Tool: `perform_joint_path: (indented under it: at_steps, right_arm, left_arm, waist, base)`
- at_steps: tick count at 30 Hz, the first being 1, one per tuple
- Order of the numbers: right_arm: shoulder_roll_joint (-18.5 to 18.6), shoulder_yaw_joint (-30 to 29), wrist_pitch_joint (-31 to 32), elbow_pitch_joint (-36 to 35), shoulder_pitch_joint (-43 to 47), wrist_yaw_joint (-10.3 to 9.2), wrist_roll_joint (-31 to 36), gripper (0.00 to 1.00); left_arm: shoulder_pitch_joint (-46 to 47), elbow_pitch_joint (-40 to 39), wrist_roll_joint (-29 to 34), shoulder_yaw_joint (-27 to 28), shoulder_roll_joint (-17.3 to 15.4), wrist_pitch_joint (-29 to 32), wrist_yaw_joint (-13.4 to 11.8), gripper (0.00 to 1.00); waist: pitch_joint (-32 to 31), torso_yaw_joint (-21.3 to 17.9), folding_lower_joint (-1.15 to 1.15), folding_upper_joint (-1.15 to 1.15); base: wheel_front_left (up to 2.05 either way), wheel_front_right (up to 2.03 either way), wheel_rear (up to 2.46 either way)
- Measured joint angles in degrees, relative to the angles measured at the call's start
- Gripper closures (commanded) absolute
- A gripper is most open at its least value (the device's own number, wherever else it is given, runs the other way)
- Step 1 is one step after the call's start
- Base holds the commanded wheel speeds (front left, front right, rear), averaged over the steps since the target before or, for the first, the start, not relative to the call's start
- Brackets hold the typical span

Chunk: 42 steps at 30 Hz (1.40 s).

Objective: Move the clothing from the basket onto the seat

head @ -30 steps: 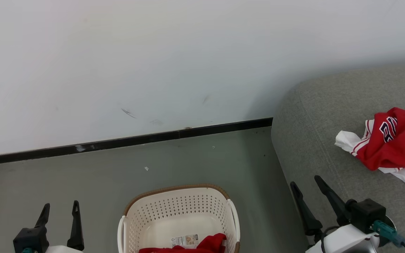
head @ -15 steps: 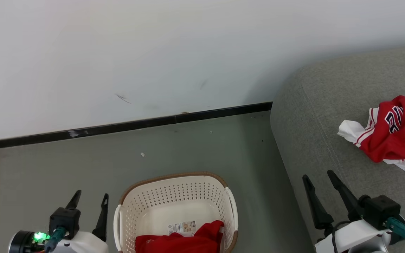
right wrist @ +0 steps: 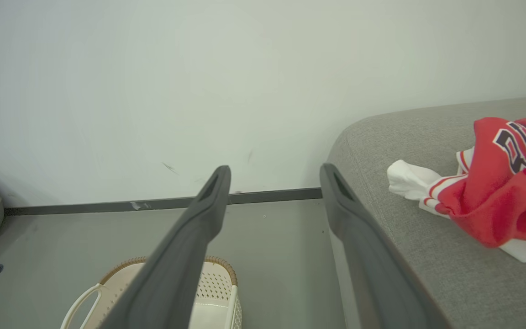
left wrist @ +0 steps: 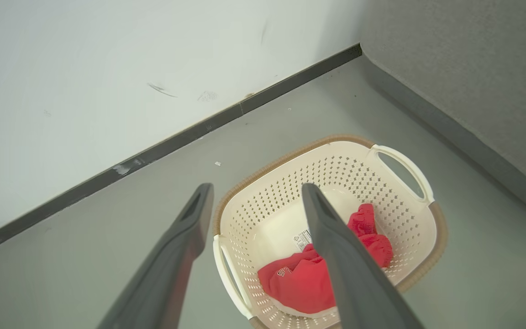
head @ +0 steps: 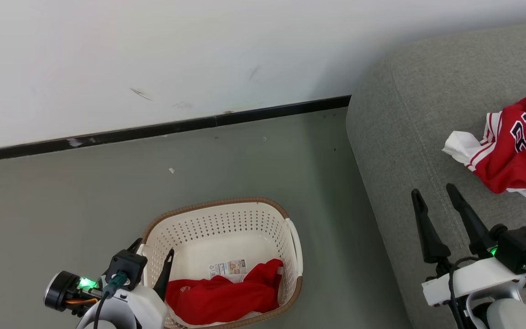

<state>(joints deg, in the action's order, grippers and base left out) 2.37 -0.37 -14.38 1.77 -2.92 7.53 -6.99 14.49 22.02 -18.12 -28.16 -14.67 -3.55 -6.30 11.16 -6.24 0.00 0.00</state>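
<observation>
Currently both spread: left pincer point(head: 153, 245) hovers above basket point(head: 217, 201) rim, right pincer point(head: 432, 189) over seat point(head: 395, 137) edge.

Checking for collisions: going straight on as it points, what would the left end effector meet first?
Probably the cream-white perforated plastic basket; the left end effector seems aimed at its rim, depth unclear.

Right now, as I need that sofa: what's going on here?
A robot is emptying the basket onto the sofa. One red-and-white garment lies on the sofa; a red garment is in the basket. The left gripper hovers open over the basket; the right gripper, open and empty, is by the sofa's edge.
</observation>
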Motion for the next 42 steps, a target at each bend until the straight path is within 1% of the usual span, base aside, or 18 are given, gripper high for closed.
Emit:
perform_joint_path:
  at_steps: [4,11,19,21,29,34,37,42]
  right_arm:
    - [0.0,-0.56,0.0,-1.41,-1.35,0.0,0.0,0.0]
    - [0.0,-0.57,-0.01,-3.27,-4.89,0.0,0.0,0.0]
    - [0.03,-0.35,-0.01,-5.12,-9.81,0.0,-0.07,0.0]
    - [0.02,-0.2,-0.02,-5.33,-11.13,0.0,-0.07,0.0]
    - [0.07,1.51,-0.08,-5.97,-17.01,-0.01,0.0,0.0]
    - [0.1,3.64,-0.08,-6.15,-20.92,0.0,0.01,0.0]
    - [0.13,4.44,-0.08,-5.97,-22.97,0.0,0.01,0.0]
    - [0.14,4.98,-0.08,-5.57,-25.91,0.0,-0.02,0.0]
  left_arm:
    - [1.88,1.74,1.16,-1.49,0.05,1.02,0.99,0.0]
    - [5.66,5.01,3.23,-3.31,0.32,2.56,2.01,0.0]
    - [10.29,8.58,6.13,-6.27,0.22,4.37,4.46,0.0]
    - [11.33,9.49,6.8,-6.76,0.2,4.98,4.53,0.0]
    - [15.45,12.36,8.26,-8.26,0.21,5.53,6.55,0.0]
    - [17.07,14.17,9.6,-9.61,-0.11,6.04,7.67,0.0]
    - [18.23,15.12,10.62,-10.74,-0.49,6.49,9.35,0.0]
    - [19.84,16.64,11.27,-11.96,-1.25,7.12,10.58,0.0]
  waist:
    - [2.26,-0.49,0.0,0.0]
    - [6.68,-1.48,0.0,0.0]
    - [12.25,-2.9,0.0,0.0]
    - [13.6,-3.3,0.0,0.0]
    - [18.76,-4.98,0.0,0.0]
    - [21.69,-6.02,0.0,0.0]
    - [23.32,-6.62,0.0,0.0]
    - [25.86,-7.59,0.0,0.0]
  base:
    - [0.0,0.0,0.0]
    - [0.0,0.0,0.0]
    - [0.0,0.0,0.0]
    - [0.0,0.0,0.0]
    - [0.0,0.0,0.0]
    - [0.0,0.0,0.0]
    - [0.0,0.0,0.0]
    - [0.0,0.0,0.0]
